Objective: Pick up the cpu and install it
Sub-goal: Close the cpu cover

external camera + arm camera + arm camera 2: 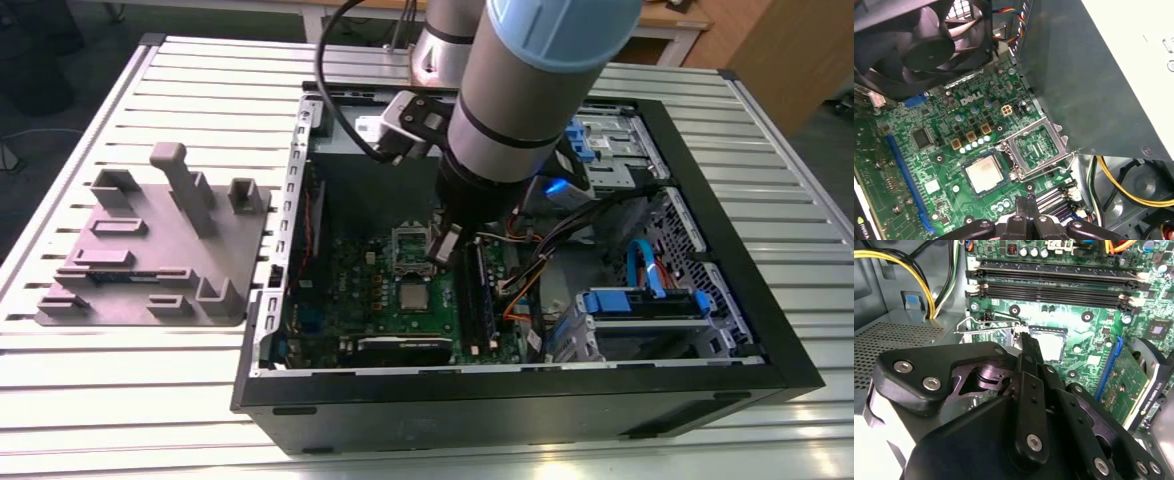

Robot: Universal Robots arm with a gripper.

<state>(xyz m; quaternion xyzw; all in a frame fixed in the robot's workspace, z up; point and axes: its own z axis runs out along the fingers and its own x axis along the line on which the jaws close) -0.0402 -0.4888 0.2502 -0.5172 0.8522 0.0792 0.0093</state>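
The cpu (416,296) lies flat in the motherboard socket inside the open computer case, silvery top up; it also appears in both wrist views (1050,343) (985,172). The socket's metal load plate (1039,148) stands hinged open beside it. My gripper (447,248) hangs just above the board, next to the socket. Its black fingertips (1026,340) are pressed together with nothing between them. They sit close to the end of the wire retention lever (989,327); whether they touch it I cannot tell.
A grey fixture tray (147,250) with upright posts rests on the slatted table at the exterior view's left. Inside the case are the power supply box (1094,75), a black fan (929,45), memory slots (1054,282), a graphics card (1126,385) and yellow cables (929,285).
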